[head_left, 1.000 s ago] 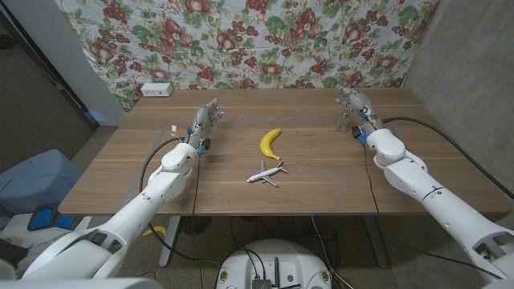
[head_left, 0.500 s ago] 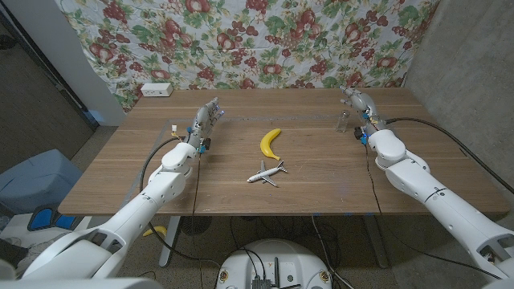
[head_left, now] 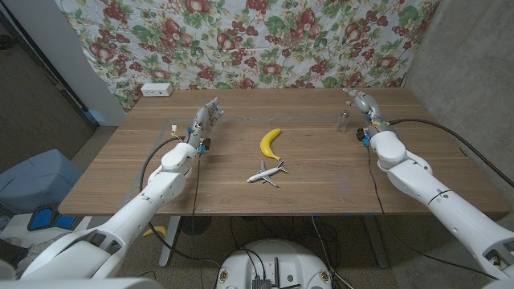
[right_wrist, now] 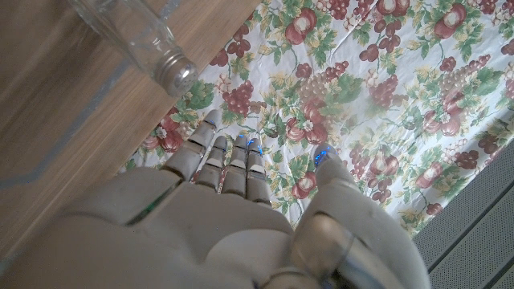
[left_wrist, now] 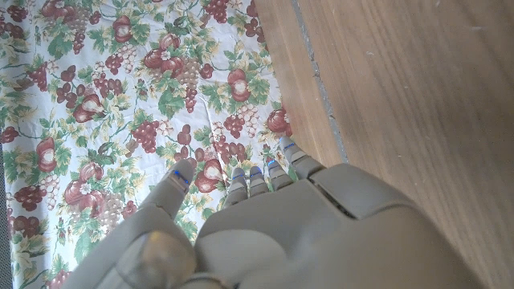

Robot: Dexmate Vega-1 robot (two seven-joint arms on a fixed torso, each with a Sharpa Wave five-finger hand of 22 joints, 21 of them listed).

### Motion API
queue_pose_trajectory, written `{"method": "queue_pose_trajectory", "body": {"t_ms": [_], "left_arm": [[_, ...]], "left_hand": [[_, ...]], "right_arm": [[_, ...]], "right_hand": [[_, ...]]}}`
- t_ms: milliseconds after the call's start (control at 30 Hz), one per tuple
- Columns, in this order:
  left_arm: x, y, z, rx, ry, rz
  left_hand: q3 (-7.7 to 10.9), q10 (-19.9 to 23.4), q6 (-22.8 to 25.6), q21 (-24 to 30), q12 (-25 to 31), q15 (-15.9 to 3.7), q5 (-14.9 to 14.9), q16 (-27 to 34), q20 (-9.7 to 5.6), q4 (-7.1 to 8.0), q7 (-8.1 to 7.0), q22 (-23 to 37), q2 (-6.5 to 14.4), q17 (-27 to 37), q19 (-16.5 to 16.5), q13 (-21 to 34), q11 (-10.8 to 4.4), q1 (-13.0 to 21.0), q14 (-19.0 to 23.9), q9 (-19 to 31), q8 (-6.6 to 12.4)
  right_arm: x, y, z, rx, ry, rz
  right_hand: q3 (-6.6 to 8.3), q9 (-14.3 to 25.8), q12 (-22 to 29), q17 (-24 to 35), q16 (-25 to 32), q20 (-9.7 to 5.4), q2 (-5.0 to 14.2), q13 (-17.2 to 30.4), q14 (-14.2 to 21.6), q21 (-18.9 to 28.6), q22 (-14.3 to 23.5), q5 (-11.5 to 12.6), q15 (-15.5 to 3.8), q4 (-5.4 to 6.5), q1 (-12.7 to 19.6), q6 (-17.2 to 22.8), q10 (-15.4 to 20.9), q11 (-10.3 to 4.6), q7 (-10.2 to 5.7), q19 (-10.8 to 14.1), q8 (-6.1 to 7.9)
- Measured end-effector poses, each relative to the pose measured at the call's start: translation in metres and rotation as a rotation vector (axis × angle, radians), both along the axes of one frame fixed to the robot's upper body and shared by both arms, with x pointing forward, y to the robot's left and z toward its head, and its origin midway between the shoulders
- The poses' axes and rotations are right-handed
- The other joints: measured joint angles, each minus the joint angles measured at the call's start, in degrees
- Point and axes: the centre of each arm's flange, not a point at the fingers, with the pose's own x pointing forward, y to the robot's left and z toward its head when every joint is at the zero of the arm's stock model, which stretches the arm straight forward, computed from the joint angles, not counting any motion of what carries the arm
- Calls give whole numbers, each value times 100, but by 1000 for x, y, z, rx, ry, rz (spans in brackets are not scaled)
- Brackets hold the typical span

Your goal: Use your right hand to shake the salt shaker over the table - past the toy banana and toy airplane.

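Right hand (head_left: 359, 102) beside salt shaker (head_left: 343, 122), fingers (right_wrist: 233, 164) released and apart from it; wrist view shows its metal cap (right_wrist: 180, 79).

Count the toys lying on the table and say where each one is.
2. The toy banana lies near the table's middle; the toy airplane sits just in front of it, nearer the robot. Nothing appears hidden.
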Motion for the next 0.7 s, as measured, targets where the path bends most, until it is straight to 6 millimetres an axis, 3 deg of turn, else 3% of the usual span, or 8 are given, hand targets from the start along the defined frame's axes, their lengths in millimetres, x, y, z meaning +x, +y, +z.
{"method": "queue_pose_trajectory", "body": {"t_ms": [700], "left_arm": [[-1, 0, 0, 4, 1, -3]], "left_hand": [[0, 9, 0, 0, 0, 0, 0, 0, 31, 0, 0, 0, 0, 0, 31, 0, 9, 0, 0, 0, 0]], "right_arm": [[-6, -9, -11, -8, 34, -104]], "right_hand": [[24, 0, -19, 0, -22, -42, 53, -1, -1, 0, 0, 36, -1, -23, 53, 0, -22, -21, 0, -42, 0]]}}
